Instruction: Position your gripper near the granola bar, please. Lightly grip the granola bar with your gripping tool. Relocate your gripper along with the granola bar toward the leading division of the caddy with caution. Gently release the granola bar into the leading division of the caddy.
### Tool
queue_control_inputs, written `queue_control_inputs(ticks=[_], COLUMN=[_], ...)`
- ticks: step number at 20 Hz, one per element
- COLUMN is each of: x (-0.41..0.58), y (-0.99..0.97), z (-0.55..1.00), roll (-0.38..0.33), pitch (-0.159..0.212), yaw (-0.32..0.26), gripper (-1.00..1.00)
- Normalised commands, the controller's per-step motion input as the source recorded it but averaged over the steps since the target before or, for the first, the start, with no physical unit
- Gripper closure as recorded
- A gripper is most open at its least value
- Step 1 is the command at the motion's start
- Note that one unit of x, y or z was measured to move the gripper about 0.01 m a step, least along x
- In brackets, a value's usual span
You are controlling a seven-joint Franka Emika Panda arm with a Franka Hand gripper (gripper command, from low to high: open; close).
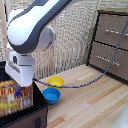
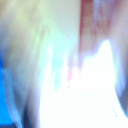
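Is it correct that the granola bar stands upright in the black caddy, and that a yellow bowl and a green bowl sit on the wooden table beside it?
Not quite: the second bowl is blue, not green, as the exterior view shows. The rest holds: granola bar, caddy, yellow bowl, table.

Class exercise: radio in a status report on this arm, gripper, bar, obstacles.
Gripper above caddy, fingers partly hidden. Granola bar upright directly beneath it, at caddy; grip unconfirmed. Blue bowl, yellow bowl beside caddy. Wrist view blurred.

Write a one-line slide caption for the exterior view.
Robot arm's gripper opens above a granola bar upright in the black caddy, with yellow bowl and blue bowl beside it.
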Motion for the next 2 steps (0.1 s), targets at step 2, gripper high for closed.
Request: queue_control_inputs(ticks=[2], x=[0.269], y=[0.01], z=[0.00], roll=[0.000], pitch=[0.124], yaw=[-0.009], gripper=[-1.00])
